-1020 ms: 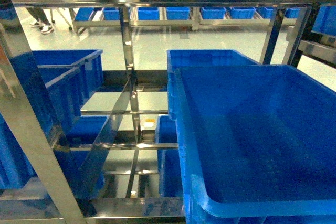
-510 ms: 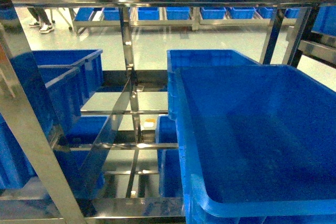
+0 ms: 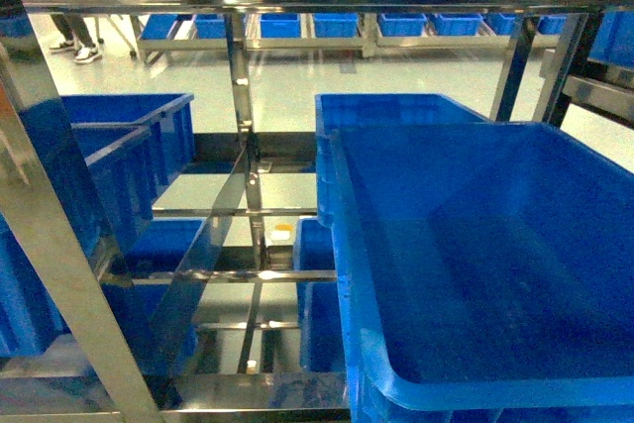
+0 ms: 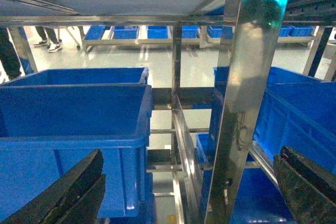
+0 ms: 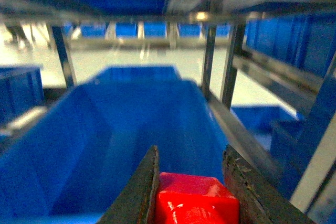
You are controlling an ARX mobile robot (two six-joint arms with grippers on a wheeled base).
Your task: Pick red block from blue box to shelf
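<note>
The right wrist-mounted view shows the small glossy red plastic block [image 5: 195, 199] at the bottom centre of the frame, clamped between the two dark fingers of the right gripper [image 5: 191, 195], which are closed against its sides. The pick is therefore judged done: the block is out of the blue box. What is left is the placing. The block is held in front of a large dark blue ribbed plastic crate [image 5: 126, 129] that fills the middle of the frame and sits on the shiny stainless-steel shelf [image 5: 231, 66]; no release has been made yet.

In the left wrist-mounted view the left gripper [image 4: 189, 192] is seen only as two dark fingers at the lower left and lower right corners, spread wide apart with nothing between them.

One red block is counted. Two grippers are seen, one in each wrist view; neither appears in the head view. In the head view one large blue crate [image 3: 475, 264] fills the lower right, a second lies behind it, one or two more are seen at the left edge and others on lower tiers. A row of small blue bins [image 3: 337, 25] is seen along the top of the frame, too small to be counted reliably.
</note>
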